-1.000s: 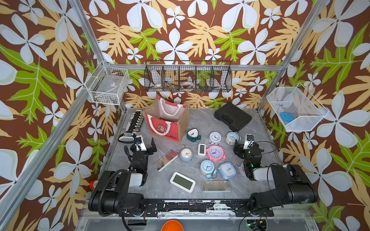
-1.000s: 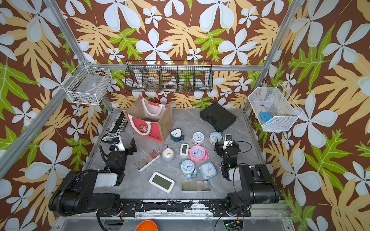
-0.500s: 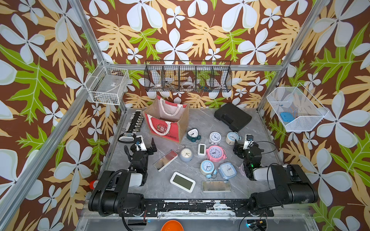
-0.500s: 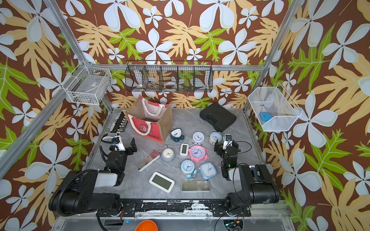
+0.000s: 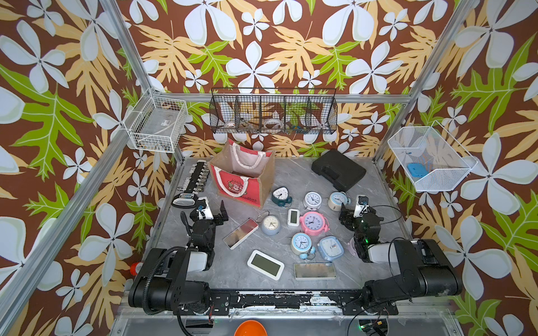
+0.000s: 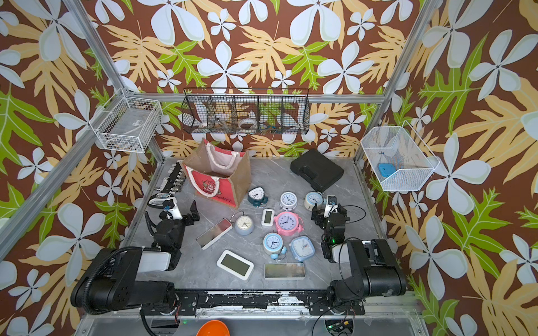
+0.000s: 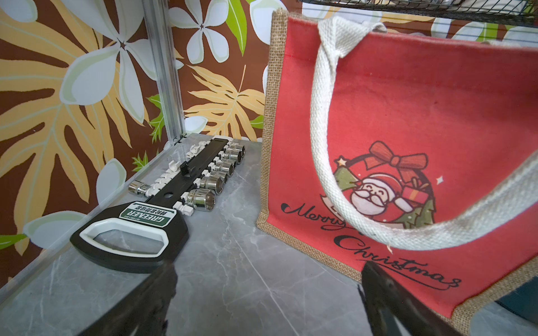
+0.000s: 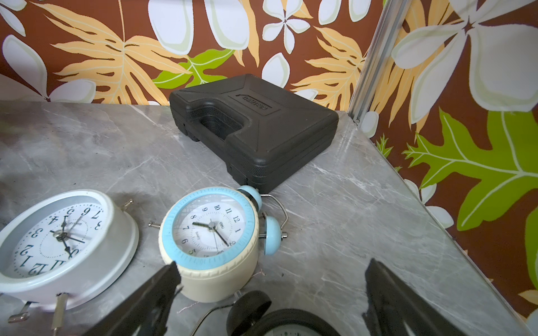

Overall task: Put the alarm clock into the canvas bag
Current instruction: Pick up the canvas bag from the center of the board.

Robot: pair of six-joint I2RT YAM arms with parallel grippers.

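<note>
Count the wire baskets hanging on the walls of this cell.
3: a white wire basket on the left wall, a long black wire basket on the back wall, a white mesh basket on the right wall. None seems hidden.

A black plastic case (image 5: 338, 173) lies near the far right corner, a socket rack (image 5: 195, 180) along the left edge.
</note>
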